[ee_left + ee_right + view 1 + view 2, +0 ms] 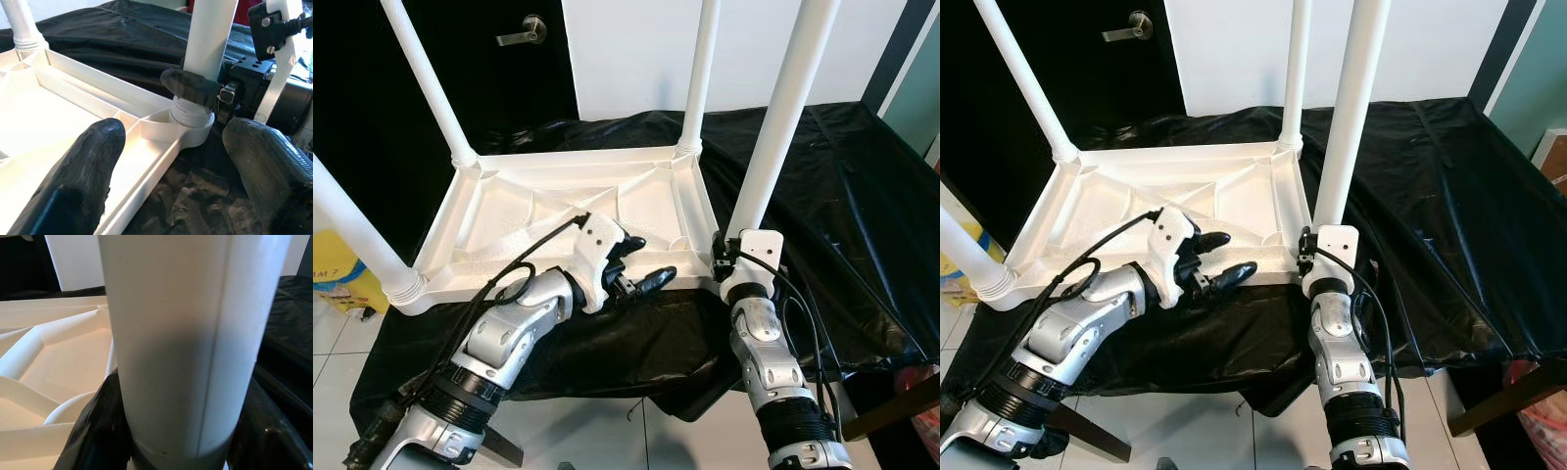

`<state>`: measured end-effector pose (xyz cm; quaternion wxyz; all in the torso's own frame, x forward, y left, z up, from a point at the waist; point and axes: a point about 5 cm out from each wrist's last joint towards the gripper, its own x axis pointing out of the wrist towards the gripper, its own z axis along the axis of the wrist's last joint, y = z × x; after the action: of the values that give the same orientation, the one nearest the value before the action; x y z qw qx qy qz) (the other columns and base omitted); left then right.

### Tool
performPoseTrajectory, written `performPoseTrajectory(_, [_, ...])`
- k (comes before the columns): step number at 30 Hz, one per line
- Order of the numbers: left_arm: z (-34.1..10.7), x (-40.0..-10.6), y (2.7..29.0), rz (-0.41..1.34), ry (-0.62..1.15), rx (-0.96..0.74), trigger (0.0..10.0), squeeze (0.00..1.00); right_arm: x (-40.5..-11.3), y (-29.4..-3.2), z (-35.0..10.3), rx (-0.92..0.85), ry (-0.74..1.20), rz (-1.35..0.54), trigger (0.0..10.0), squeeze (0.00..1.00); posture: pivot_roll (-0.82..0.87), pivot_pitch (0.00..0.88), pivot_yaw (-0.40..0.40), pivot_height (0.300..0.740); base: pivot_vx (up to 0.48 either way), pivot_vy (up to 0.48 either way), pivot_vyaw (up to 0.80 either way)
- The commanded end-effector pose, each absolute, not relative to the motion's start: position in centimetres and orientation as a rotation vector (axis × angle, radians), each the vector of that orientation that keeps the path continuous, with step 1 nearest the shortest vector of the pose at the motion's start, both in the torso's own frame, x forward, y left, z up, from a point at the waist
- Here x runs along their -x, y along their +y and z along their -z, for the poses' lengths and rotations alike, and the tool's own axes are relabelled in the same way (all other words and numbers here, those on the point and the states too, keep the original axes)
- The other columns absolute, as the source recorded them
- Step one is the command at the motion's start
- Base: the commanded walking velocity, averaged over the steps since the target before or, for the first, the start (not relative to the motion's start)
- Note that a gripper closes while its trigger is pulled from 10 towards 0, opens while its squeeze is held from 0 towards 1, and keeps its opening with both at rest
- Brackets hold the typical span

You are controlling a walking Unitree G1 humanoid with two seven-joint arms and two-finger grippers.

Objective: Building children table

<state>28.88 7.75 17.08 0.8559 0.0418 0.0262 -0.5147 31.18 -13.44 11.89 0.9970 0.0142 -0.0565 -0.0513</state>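
Right claw (195,88) clamped on leg (781,127); left claw (641,262) apart; leg tops cropped.

A black cloth (862,196) drapes the worktop — white wall (636,49), dark door (460,39), tiled floor (333,333) behind.

One tabletop (568,211), four legs (783,117), two grippers (641,259).

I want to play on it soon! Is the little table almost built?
Almost! The upside-down tabletop has all four legs standing in its corners. The right gripper is clamped on the last leg at its socket. The left gripper waits open nearby. Still left: flipping it upright.
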Motion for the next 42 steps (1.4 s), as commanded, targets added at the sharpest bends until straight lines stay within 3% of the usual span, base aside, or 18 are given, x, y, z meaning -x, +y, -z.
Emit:
performPoseTrajectory(1, [-17.2, -28.4, 7.5, 1.199, 0.052, -0.083, 10.0, 0.0, -31.1, -13.8, -11.7, -0.045, -0.105, 0.09, 10.0, 0.85, -0.05, 0.0, 0.027, 0.74, 0.0, 0.0, 0.0])
performPoseTrajectory(4, [-17.2, -28.4, 7.4, 1.2, 0.05, -0.083, 10.0, 0.0, -31.2, -13.9, -11.8, -0.044, -0.114, 0.083, 10.0, 0.85, -0.05, 0.0, 0.027, 0.74, 0.0, 0.0, 0.0])
performPoseTrajectory(5, [-17.2, -28.4, 7.4, 1.201, 0.049, -0.081, 10.0, 0.0, -31.2, -14.0, -12.1, -0.039, -0.123, 0.071, 10.0, 1.0, -0.05, 0.0, 0.026, 0.74, 0.0, 0.0, 0.0])
performPoseTrajectory(15, [-16.9, -28.0, 7.1, 1.203, 0.051, -0.074, 10.0, 0.0, -30.7, -14.9, -13.3, -0.055, -0.181, -0.157, 10.0, 1.0, -0.06, 0.0, 0.036, 0.74, 0.0, 0.0, 0.0])
performPoseTrajectory(16, [-16.9, -28.1, 7.2, 1.196, 0.044, -0.082, 10.0, 0.0, -30.6, -15.0, -13.3, -0.046, -0.179, -0.203, 10.0, 0.47, -0.06, 0.0, 0.038, 0.74, 0.0, 0.0, 0.0])
performPoseTrajectory(18, [-16.9, -28.1, 7.2, 1.196, 0.044, -0.082, 10.0, 0.0, -30.6, -15.0, -13.3, -0.046, -0.179, -0.203, 10.0, 0.47, -0.06, 0.0, 0.038, 0.74, 0.0, 0.0, 0.0])
performPoseTrajectory(19, [-16.8, -28.1, 7.2, 1.191, 0.043, -0.082, 10.0, 0.0, -30.4, -15.2, -13.2, -0.047, -0.172, -0.244, 10.0, 0.0, -0.07, 0.0, 0.038, 0.74, 0.0, 0.0, 0.0])
performPoseTrajectory(21, [-16.8, -28.1, 7.2, 1.191, 0.043, -0.082, 10.0, 0.0, -30.4, -15.2, -13.2, -0.047, -0.172, -0.244, 10.0, 0.0, -0.07, 0.0, 0.038, 0.74, 0.0, 0.0, 0.0])
performPoseTrajectory(25, [-17.2, -28.2, 7.1, 1.191, 0.032, -0.076, 10.0, 0.0, -30.1, -15.9, -12.7, 0.012, -0.126, -0.459, 10.0, 0.0, -0.08, 0.0, 0.043, 0.74, 0.0, 0.0, 0.0])
performPoseTrajectory(38, [-17.1, -28.2, 6.7, 1.204, 0.031, -0.083, 10.0, 0.0, -31.4, -16.8, -12.4, 0.096, -0.071, -0.572, 10.0, 0.0, -0.08, 0.0, 0.04, 0.74, 0.0, 0.0, 0.0])
performPoseTrajectory(39, [-17.1, -28.2, 6.6, 1.202, 0.028, -0.085, 10.0, 0.0, -31.5, -16.7, -12.2, 0.1, -0.06, -0.586, 3.6, 0.0, -0.08, 0.0, 0.04, 0.74, 0.0, 0.0, 0.0])
performPoseTrajectory(40, [-17.1, -28.2, 6.6, 1.202, 0.028, -0.085, 10.0, 0.0, -31.5, -16.7, -12.2, 0.1, -0.06, -0.586, 3.6, 0.0, -0.08, 0.0, 0.04, 0.74, 0.0, 0.0, 0.0])
performPoseTrajectory(41, [-17.1, -28.3, 6.6, 1.199, 0.027, -0.086, 10.0, 0.0, -31.6, -16.7, -12.1, 0.101, -0.048, -0.604, 0.0, 0.0, -0.08, 0.0, 0.037, 0.74, 0.0, 0.0, 0.0])
performPoseTrajectory(42, [-17.1, -28.3, 6.6, 1.193, 0.025, -0.09, 10.0, 0.0, -31.6, -16.8, -11.9, 0.106, -0.038, -0.62, 0.0, 0.0, -0.08, 0.0, 0.034, 0.74, 0.0, 0.0, 0.0])
